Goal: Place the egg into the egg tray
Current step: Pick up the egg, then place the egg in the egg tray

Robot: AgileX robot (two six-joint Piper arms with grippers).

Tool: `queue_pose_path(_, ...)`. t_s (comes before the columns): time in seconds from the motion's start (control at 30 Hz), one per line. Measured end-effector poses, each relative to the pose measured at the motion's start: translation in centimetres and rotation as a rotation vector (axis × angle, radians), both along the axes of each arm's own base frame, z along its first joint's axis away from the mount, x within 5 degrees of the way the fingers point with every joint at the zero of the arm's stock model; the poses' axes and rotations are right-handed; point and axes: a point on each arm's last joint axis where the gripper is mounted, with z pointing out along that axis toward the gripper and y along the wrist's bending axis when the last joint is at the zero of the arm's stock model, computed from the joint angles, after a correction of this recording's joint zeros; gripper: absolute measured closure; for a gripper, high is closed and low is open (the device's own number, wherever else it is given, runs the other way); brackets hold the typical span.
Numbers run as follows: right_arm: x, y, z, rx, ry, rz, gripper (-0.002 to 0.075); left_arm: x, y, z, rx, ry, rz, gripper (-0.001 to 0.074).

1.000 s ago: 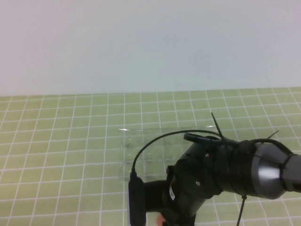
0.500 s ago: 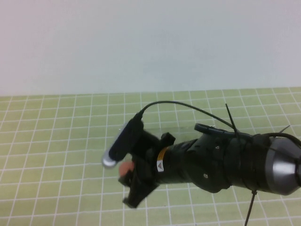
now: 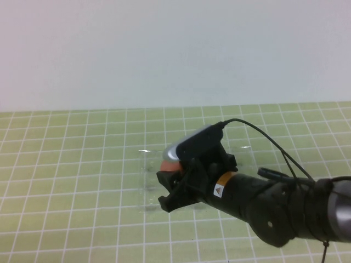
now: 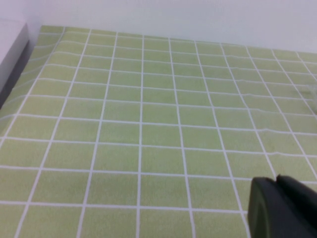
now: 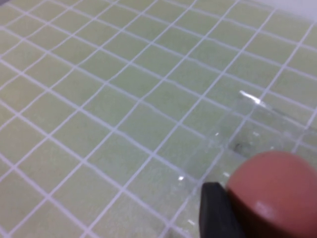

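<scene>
My right gripper (image 3: 169, 183) is shut on the reddish-orange egg (image 3: 166, 164) and holds it in the air over the left part of the clear egg tray (image 3: 147, 171). In the right wrist view the egg (image 5: 275, 191) fills the lower corner beside one black finger (image 5: 215, 210), with the tray's glinting edge (image 5: 247, 106) below it on the green grid cloth. My left gripper (image 4: 277, 186) shows only in the left wrist view, its fingers pressed together and empty above bare cloth.
The table is covered with a green cloth with white grid lines (image 3: 71, 164). A pale wall rises behind it. A grey edge (image 4: 12, 54) borders the cloth in the left wrist view.
My right arm has lifted the egg from the table's front edge and carried it back and slightly to the left, over the tray's left part.
</scene>
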Motion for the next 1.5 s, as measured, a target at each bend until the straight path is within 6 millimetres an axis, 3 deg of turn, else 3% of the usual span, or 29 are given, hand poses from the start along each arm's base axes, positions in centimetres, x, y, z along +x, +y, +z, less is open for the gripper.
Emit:
queue_pose_path(0.3, 0.0, -0.4, -0.5, 0.035, -0.086, -0.018, 0.0353, 0.0, 0.0, 0.0, 0.000, 0.000, 0.000, 0.0735)
queue_pose_path(0.93, 0.2, 0.0, -3.8, -0.005, -0.055, 0.000, 0.0353, 0.0, 0.0, 0.0, 0.000, 0.000, 0.000, 0.0735)
queue_pose_path(1.5, 0.2, 0.3, -4.0, 0.037, -0.056, 0.012, 0.0354, 0.0, 0.0, 0.0, 0.000, 0.000, 0.000, 0.0735)
